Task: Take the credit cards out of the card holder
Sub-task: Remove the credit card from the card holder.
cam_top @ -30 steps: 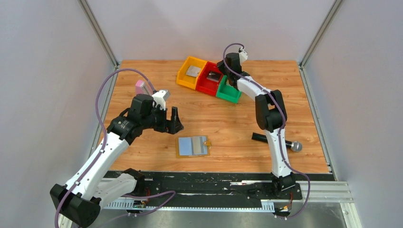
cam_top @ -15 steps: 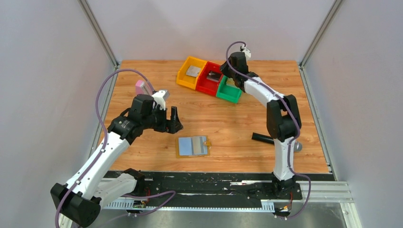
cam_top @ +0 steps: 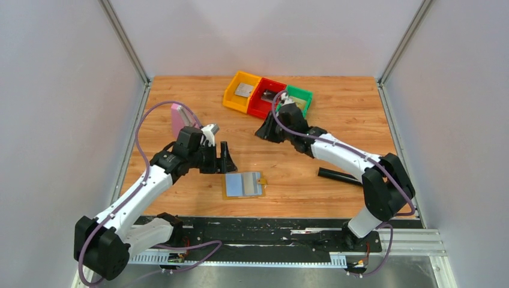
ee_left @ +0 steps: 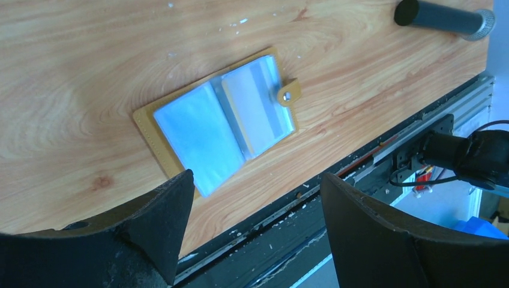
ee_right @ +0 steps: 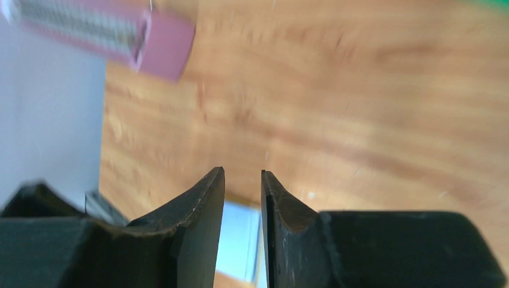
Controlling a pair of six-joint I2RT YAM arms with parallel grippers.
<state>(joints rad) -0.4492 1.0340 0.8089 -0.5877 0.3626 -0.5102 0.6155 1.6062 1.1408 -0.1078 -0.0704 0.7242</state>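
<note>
The card holder (cam_top: 244,185) is laid open near the front edge of the table (cam_top: 288,198). The left gripper (cam_top: 224,158) is held just behind it, jaws wide apart. The right gripper (cam_top: 262,132), jaws narrowly parted, is seen before coloured bins (cam_top: 230,99).

The right wrist view was blurred: the pink block (ee_right: 102,33) was a smear cut off by the top edge, and the card holder (ee_right: 241,240) showed only as a pale blue sliver. In the left wrist view, one finger (ee_left: 150,228) of the left gripper (ee_left: 257,177) covered the card holder's corner. Overhead, the right arm (cam_top: 336,150) hid one end of the black rod (cam_top: 339,174) and part of the green bin (cam_top: 302,96) at the table's far edge.
</note>
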